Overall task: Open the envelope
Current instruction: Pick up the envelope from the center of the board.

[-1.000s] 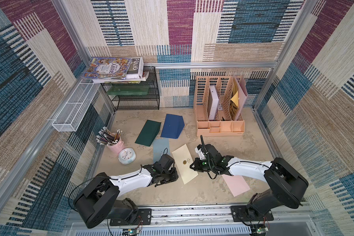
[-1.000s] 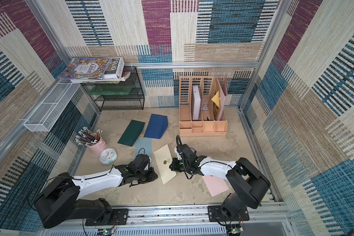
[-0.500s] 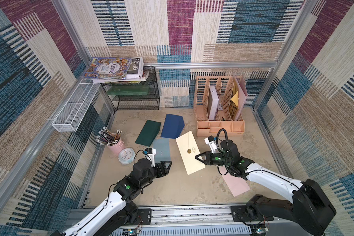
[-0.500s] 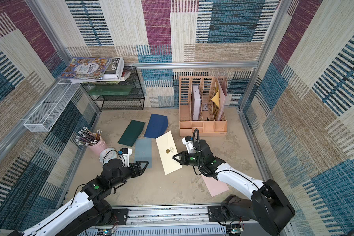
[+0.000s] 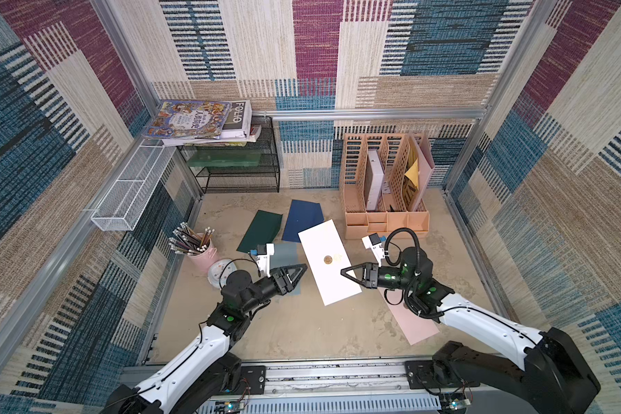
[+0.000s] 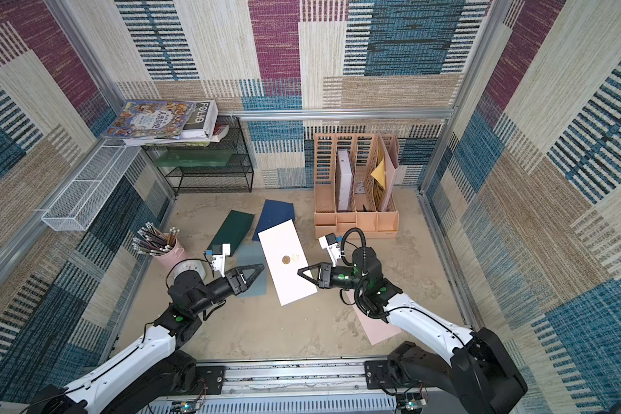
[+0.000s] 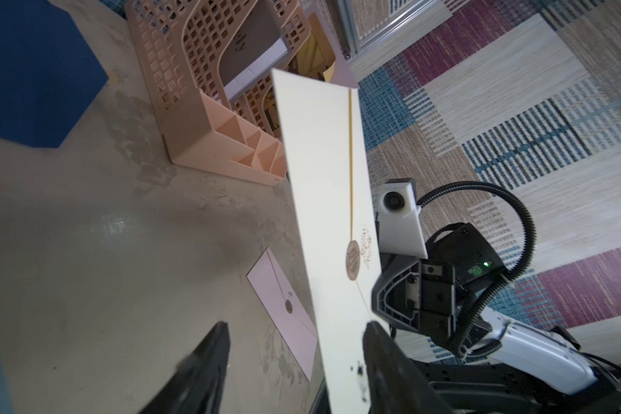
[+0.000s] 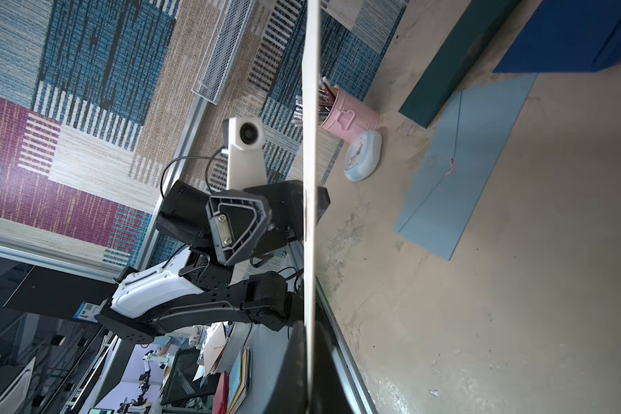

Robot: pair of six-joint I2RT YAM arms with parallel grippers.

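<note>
A cream envelope (image 5: 332, 283) (image 6: 289, 283) with a round brown seal (image 5: 327, 259) hangs tilted above the table in both top views. My right gripper (image 5: 345, 271) (image 6: 302, 271) is shut on its right long edge. In the right wrist view the envelope (image 8: 309, 143) shows edge-on as a thin white line, pinched between the jaws of the right gripper (image 8: 307, 344). My left gripper (image 5: 303, 268) (image 6: 262, 267) is open, just left of the envelope's left edge. In the left wrist view the sealed flap side of the envelope (image 7: 323, 179) faces the left gripper (image 7: 294, 333); its lower edge lies beside one finger (image 7: 384, 365).
A pink envelope (image 5: 413, 322) lies under the right arm and a light blue one (image 5: 287, 256) under the left gripper. Dark green (image 5: 260, 231) and dark blue (image 5: 303, 220) folders, a peach file organiser (image 5: 384, 215), a pencil cup (image 5: 201, 252), a small clock (image 5: 217, 274) and a black wire shelf (image 5: 237, 172) stand behind.
The right gripper has lifted the envelope off the table into the air. The left arm rose from the table, its gripper opened, and it now stands by the envelope's left edge.
</note>
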